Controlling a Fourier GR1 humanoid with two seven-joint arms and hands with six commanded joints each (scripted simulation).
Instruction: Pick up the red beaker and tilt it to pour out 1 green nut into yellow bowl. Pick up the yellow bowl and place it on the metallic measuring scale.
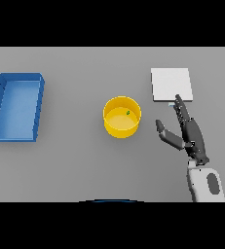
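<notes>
The yellow bowl (121, 116) stands upright near the table's middle, with one small green nut (128, 113) lying inside it near the far right wall. The metallic measuring scale (171, 84) is a flat pale square at the back right, beyond the bowl. My right hand (188, 130) hovers to the right of the bowl, fingers straight and pointing away toward the scale's near edge, thumb spread toward the bowl, open and holding nothing. It does not touch the bowl. No red beaker shows in the head view. My left hand is out of view.
A blue rectangular bin (38, 104) sits at the left side of the table, well apart from the bowl.
</notes>
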